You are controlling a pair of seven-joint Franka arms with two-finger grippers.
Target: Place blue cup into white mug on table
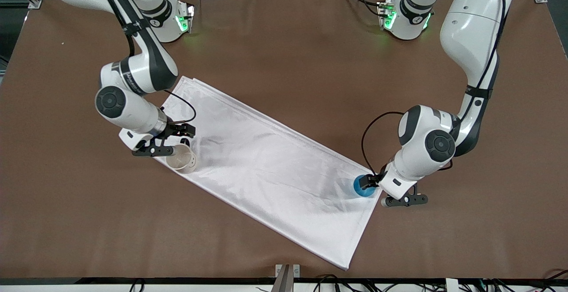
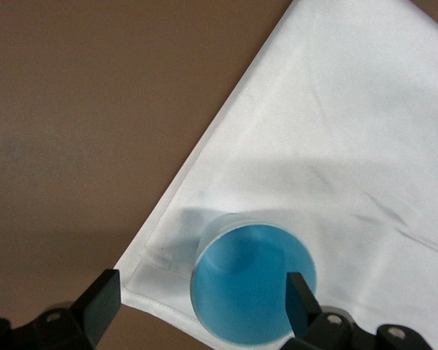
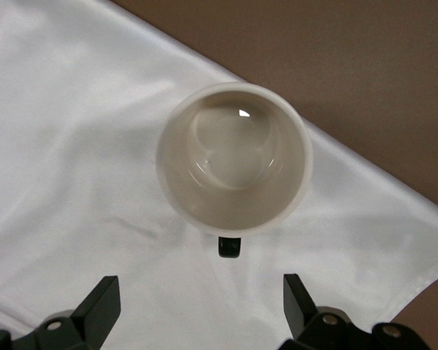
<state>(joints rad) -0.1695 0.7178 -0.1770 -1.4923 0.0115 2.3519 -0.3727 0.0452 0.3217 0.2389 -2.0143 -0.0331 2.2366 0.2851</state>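
The blue cup stands upright on the white cloth near its corner at the left arm's end of the table. My left gripper is open just above it. In the left wrist view the cup lies partly between the fingers, and one finger overlaps its rim. The white mug stands upright and empty on the cloth's edge at the right arm's end. My right gripper hovers open beside it. In the right wrist view the mug shows its black handle toward the gripper. Its smiley mark is hidden.
A long white cloth lies slantwise across the middle of the brown table, under both the cup and the mug. The arms' bases stand at the table's edge farthest from the front camera.
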